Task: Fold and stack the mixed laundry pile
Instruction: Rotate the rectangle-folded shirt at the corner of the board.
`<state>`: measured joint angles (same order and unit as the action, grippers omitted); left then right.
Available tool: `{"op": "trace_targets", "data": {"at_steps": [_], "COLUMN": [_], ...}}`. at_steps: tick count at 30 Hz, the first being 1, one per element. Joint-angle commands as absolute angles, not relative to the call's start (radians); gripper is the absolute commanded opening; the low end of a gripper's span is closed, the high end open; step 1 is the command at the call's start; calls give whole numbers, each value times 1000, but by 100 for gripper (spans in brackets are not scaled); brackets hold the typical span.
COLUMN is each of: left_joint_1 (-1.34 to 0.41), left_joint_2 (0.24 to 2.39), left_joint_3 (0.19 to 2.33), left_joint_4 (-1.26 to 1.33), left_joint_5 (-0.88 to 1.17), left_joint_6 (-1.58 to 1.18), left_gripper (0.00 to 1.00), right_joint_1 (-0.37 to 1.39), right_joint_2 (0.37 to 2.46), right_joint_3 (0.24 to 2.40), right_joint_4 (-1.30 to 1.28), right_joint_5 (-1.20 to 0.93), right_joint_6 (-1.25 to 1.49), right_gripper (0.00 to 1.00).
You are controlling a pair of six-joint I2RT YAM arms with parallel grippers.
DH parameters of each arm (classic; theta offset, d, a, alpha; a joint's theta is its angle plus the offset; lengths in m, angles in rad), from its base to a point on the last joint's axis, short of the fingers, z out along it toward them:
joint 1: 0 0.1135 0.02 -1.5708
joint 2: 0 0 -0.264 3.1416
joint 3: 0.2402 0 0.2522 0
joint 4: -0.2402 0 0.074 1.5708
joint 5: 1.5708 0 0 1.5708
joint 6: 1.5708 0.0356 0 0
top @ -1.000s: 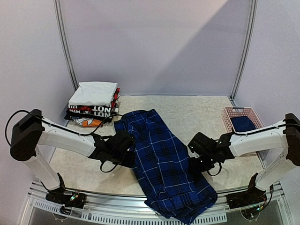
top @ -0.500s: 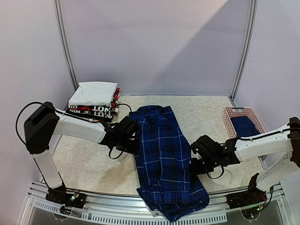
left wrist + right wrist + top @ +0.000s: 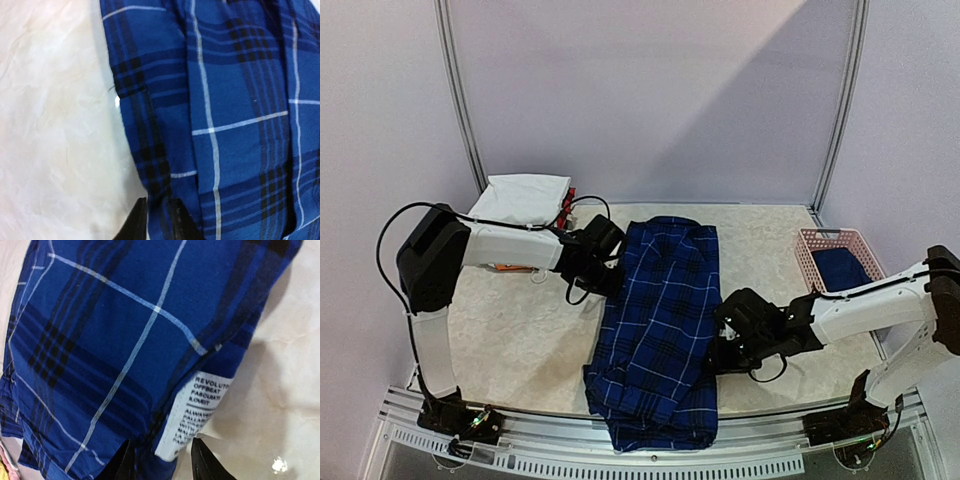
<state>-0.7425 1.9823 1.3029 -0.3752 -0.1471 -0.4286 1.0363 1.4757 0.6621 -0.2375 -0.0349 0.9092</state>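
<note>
**Both grippers on the edges of the plaid shirt**

The dark-blue plaid cotton shirt with thin white lines [image 3: 660,320] lies in a long strip down the middle of the top view, from the upper centre of the pale mottled table [image 3: 520,340] to the bottom edge, where its lower end hangs over the metal front rail [image 3: 520,462].

The left gripper [image 3: 612,277] sits at the strip's left edge, in the upper half of the frame. In the left wrist view its black fingers [image 3: 135,222] stand nearly together, pinching the shirt's hem.

The right gripper [image 3: 723,350] sits at the strip's right edge, lower in the frame. In the right wrist view its fingers [image 3: 201,460] are further apart, open around a thick fold of the shirt's edge that carries a white printed care label [image 3: 197,412].

At the right of the top view a navy garment [image 3: 840,266] lies inside a pink plastic lattice basket [image 3: 807,255]. At the upper left stands a stack of folded garments, white on top [image 3: 525,192].
</note>
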Motion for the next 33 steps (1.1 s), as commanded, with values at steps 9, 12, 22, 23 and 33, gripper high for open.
{"op": "trace_targets", "data": {"at_steps": [9, 12, 22, 23, 33], "left_joint_1": [-755, -791, -942, -957, -1050], "left_joint_2": [1760, 1696, 1601, 1605, 1692], "left_joint_3": [1276, 1254, 1066, 1052, 1020], "left_joint_4": [-508, -534, -437, -418, -302], "left_joint_5": [-226, -222, -75, -52, 53], "left_joint_6": [-376, -382, -461, -466, -515], "left_gripper": [66, 67, 63, 62, 55], "right_joint_1": [1035, 996, 821, 806, 722], "right_joint_2": [1121, 1107, 1262, 1286, 1530], "right_joint_3": [758, 754, 805, 815, 965], "right_joint_4": [-511, -476, -321, -310, -260], "right_joint_5": [183, 170, 45, 30, -91], "right_joint_6": [835, 820, 733, 726, 657], "right_gripper": [57, 57, 47, 45, 29]}}
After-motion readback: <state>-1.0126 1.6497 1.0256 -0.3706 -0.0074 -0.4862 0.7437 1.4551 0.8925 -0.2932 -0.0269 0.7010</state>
